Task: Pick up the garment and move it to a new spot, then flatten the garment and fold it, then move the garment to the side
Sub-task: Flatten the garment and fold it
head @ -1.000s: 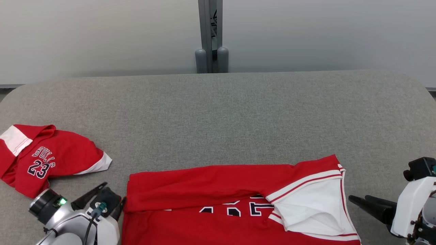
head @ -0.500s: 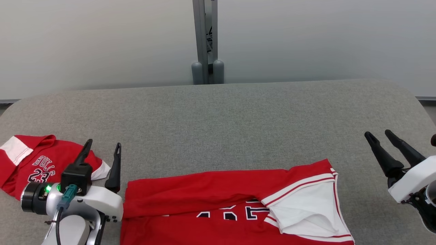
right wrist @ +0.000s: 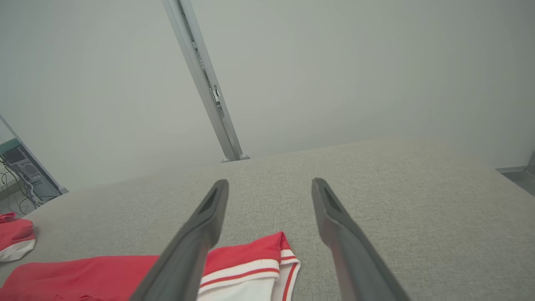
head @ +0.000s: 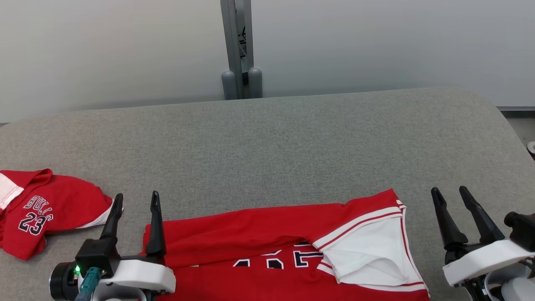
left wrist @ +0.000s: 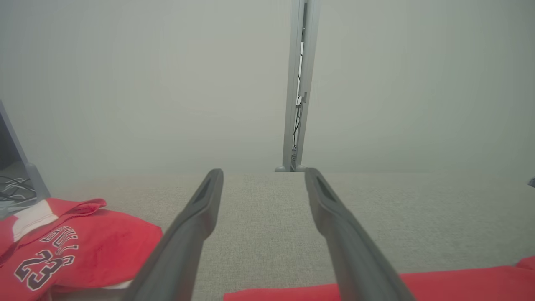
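Observation:
The garment (head: 250, 234), a red jersey with dark lettering and a white, red-striped sleeve at its right end, lies folded lengthwise along the near edge of the grey table (head: 292, 146). My left gripper (head: 137, 198) stands open just off its left end, fingers pointing away, nothing between them. My right gripper (head: 449, 194) is open too, a little right of the white sleeve, clear of the cloth. In the left wrist view my left gripper (left wrist: 263, 175) frames bare table, with the garment (left wrist: 439, 282) at bottom right. The right wrist view shows my right gripper (right wrist: 271, 186) above the garment's sleeve corner (right wrist: 255, 263).
A second, smaller red shirt (head: 42, 213) marked BULLS 23 lies crumpled at the table's left edge, also seen as the small shirt (left wrist: 62, 255). A grey metal post (head: 236, 50) stands behind the table against a pale wall. The table's far half is bare grey fabric.
Both grippers swung up from the garment's two ends, and their fingers now point away over the table. The head camera has shifted, so the whole picture slid left.

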Controlling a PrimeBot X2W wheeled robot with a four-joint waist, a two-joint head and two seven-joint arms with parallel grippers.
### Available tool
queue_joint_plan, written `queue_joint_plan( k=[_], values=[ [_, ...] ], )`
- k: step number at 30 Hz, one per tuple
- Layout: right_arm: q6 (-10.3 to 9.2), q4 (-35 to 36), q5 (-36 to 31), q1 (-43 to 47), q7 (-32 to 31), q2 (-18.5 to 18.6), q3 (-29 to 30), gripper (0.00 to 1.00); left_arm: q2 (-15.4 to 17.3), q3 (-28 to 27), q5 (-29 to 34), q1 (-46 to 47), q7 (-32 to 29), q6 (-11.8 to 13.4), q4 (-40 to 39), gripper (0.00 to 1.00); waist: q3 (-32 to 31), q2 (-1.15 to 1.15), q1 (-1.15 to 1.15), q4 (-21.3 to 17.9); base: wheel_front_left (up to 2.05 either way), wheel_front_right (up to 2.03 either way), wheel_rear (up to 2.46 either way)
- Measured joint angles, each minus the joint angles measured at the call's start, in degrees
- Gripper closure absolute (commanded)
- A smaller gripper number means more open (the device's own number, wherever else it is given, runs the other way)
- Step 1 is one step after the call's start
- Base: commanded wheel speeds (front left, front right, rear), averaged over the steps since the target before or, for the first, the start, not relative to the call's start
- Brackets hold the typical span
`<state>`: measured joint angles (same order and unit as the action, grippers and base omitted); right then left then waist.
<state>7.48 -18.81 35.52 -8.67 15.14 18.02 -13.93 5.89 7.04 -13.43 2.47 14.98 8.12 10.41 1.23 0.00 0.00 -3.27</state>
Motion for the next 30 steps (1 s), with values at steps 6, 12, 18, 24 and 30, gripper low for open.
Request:
queue_joint_plan(
  k=[6, 12, 18, 24, 30],
  values=[
    [0.0, -2.16, 1.62, 1.2, 0.0, -0.32, -0.69, 0.0, -1.76, -2.72, 3.08, 0.07, 0.0, -3.15, 1.52, 0.0, 0.23, 0.0, 0.0, 0.72, 0.0, 0.0, 0.0],
    [0.0, -7.19, 7.51, 1.83, -2.22, 0.66, -5.06, 0.0, -2.74, -4.34, 4.94, 0.29, 0.0, -5.05, 2.24, 0.0, 0.8, 0.0, 0.0, 1.31, 0.0, 0.0, 0.0],
    [0.0, -12.15, 10.92, 0.79, -5.46, 0.04, -9.59, 0.0, -3.01, -4.01, 5.82, 0.37, 0.0, -6.14, 4.39, 0.0, 1.95, 0.0, 0.0, 1.93, 0.0, 0.0, 0.0],
    [0.0, -17.27, 13.14, -1.01, -5.63, -0.47, -11.17, 0.0, -3.04, -4.16, 6.64, 1.65, 0.01, -6.56, 5.09, 0.0, 3.02, 0.0, 0.0, 2.77, 0.0, 0.0, 0.0],
    [0.0, -19.64, 16.22, -2.54, -6.23, -1.37, -13.68, 0.0, -3.07, -4.28, 6.99, 1.72, 0.0, -6.77, 5.52, 0.0, 3.42, 0.0, 0.0, 3.38, 0.0, 0.0, 0.0]
  ],
)
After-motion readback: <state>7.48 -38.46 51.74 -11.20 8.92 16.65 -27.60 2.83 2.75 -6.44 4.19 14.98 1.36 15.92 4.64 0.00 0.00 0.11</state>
